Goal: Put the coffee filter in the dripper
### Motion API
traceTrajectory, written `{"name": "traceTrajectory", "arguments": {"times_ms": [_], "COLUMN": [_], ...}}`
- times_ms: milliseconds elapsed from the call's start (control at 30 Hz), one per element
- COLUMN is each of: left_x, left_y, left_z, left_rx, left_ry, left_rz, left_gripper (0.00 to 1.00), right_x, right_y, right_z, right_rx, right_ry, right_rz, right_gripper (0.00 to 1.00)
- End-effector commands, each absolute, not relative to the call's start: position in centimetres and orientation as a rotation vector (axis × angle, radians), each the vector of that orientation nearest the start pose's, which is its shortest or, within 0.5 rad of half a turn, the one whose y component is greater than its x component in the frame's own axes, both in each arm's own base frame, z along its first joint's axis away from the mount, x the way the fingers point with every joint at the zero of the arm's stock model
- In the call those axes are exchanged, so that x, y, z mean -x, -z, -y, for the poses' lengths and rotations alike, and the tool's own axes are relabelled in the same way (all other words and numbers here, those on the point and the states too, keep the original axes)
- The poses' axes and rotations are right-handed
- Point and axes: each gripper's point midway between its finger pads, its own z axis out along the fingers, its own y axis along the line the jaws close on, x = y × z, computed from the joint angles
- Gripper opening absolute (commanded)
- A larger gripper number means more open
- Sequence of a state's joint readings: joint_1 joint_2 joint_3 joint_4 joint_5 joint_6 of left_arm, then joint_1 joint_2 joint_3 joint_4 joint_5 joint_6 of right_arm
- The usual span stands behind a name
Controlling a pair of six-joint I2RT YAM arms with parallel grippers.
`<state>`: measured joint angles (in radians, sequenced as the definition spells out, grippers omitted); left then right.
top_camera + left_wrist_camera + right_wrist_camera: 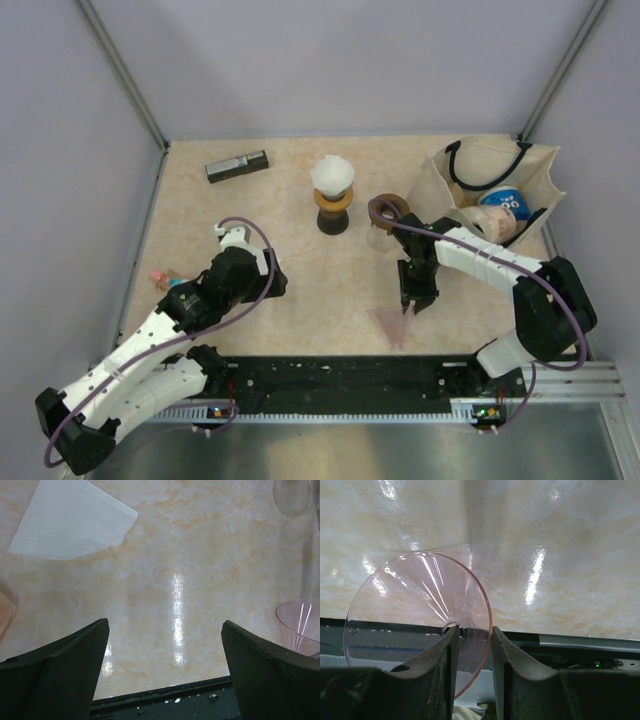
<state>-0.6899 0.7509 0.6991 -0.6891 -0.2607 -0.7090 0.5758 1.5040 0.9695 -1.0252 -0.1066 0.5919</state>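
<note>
Marbled tabletop [300, 275], right fingers [437, 680] part open around dripper's rim, left wrist shows filter [70, 522]

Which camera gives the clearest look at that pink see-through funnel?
Right wrist: the pink dripper fills it, its rim between the right gripper's part-open fingers. Top external shows a faint cone; left wrist, only an edge.

A beige, marble-patterned surface [320, 285] fills the scene, glossy enough to carry bright streaks of reflected light. Plain pale lavender-grey walls [330, 60] enclose it on three sides, with slim metal posts [123, 75] at the back corners. A black rail [340, 375] lines the near edge.
</note>
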Motion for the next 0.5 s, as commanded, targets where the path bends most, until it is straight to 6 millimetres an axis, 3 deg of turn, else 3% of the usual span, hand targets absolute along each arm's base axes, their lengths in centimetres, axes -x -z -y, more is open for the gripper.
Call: {"name": "traceTrajectory", "arguments": {"times_ms": [0, 267, 467], "left_x": [-20.2, -20.3, -20.3], "left_y": [-15.8, -15.8, -15.9], "left_z": [13.4, 13.5, 13.3], "left_rx": [0.189, 0.185, 0.191], "left_ry": [0.421, 0.416, 0.411], "left_rz": [-2.265, -2.267, -2.263], "left_gripper": [0.99, 0.99, 0.99], "right_x": [-15.9, -14.9, -15.2], "right_y": [-7.2, -6.1, -6.0], "right_z": [-16.0, -15.6, -15.7], "right_rx": [-0.043, -0.049, -0.056], "right_ry": [-0.231, -0.218, -0.214], "right_rz": [-3.138, -3.176, -3.171], "right_gripper": [0.31, 0.32, 0.15]}}
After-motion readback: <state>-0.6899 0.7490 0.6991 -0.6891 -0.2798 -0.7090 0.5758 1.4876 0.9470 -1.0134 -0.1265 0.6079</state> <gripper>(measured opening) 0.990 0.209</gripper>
